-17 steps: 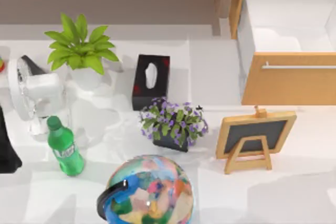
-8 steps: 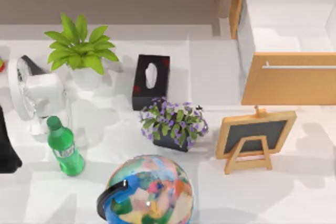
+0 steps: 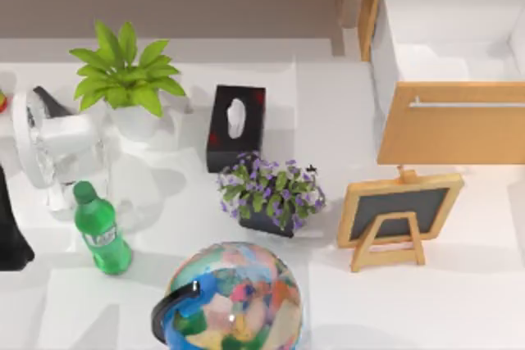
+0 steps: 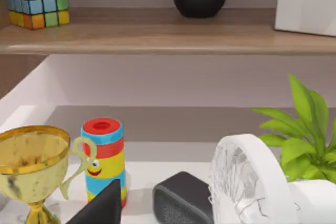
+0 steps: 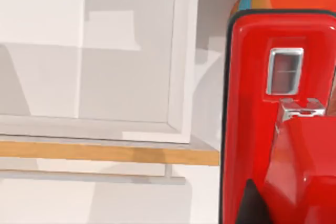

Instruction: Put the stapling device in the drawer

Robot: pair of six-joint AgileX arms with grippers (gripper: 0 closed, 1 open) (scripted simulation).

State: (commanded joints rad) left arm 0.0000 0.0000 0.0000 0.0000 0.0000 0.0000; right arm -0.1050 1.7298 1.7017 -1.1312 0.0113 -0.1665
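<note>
Red stapler [image 5: 278, 119] looms at the right of the right wrist view, apparently carried by the right gripper (grip itself hidden; jaw state can't be told). Drawer [image 3: 453, 125] stands open, upper right of the top view. Risk: stapler clipping the wooden front if it descends too near. Left arm parked far left.

The red stapler [image 5: 278, 124] runs off the right wrist view's edge. The drawer [image 3: 447, 71] is cut at the top view's right edge, the globe [image 3: 230, 301] at its near edge.
</note>
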